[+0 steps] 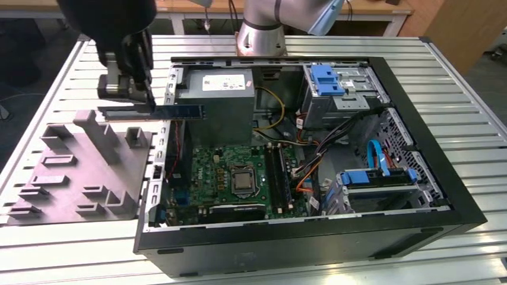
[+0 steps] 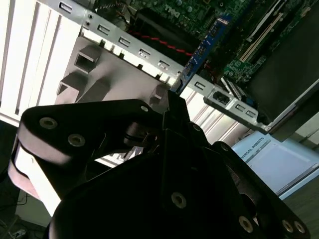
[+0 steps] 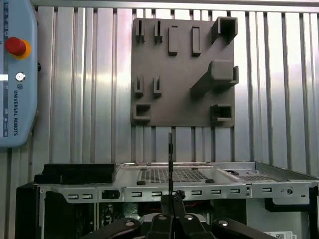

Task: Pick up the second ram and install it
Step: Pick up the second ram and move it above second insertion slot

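Exterior view: we see the pincer point(image 1: 145, 98) clamped on the second ram point(image 1: 173, 111), level over the wall of the case point(image 1: 317, 249), at ten o'clock from the motherboard point(image 1: 230, 172). Second wrist view: its blue edge points toward the motherboard. First wrist view: it stands edge-on.

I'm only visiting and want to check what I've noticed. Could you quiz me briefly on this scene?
1. True or false: the gripper is shut on the memory stick.
2. The stick is: A) already plugged in; B) held level in the air, near the edge of the computer case; C) lying flat, let go.
3. Fill in: the rack beside the case is ___ in colour.
Key: 1 true; 2 B; 3 grey.
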Motion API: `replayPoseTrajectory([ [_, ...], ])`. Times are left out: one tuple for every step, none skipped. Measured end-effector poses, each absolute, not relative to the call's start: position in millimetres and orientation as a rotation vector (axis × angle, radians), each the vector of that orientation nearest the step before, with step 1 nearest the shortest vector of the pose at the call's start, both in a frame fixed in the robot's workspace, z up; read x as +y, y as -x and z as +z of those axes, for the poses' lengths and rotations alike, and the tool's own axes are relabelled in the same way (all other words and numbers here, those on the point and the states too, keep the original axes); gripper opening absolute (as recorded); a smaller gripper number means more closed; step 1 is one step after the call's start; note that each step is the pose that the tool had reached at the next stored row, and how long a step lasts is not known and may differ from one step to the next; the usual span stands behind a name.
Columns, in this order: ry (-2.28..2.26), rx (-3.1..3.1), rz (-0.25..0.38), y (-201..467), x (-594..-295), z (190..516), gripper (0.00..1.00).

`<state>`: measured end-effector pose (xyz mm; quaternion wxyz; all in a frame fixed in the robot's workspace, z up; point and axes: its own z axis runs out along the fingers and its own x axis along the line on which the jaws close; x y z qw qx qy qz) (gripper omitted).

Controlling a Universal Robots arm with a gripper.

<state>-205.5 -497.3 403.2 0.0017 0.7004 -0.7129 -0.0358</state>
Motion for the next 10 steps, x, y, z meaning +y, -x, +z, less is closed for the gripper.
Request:
replayPoseTrajectory([
  [-2.198,-2.237,-0.112,202,-497,403,0.12],
  [-2.198,-2.237,-0.112,199,-497,403,0.12],
  [-2.198,-2.237,-0.112,196,-497,403,0.12],
  [-2.198,-2.237,-0.112,192,-497,403,0.12],
  [-2.198,-2.237,-0.112,189,-497,403,0.12],
  [-2.198,-2.237,-0.112,185,-497,403,0.12],
  [-2.198,-2.237,-0.112,181,-497,403,0.12],
  [-2.198,-2.237,-0.112,177,-497,403,0.12],
  [-2.198,-2.237,-0.112,173,-497,403,0.12],
  [-2.198,-2.237,-0.112,169,-497,403,0.12],
])
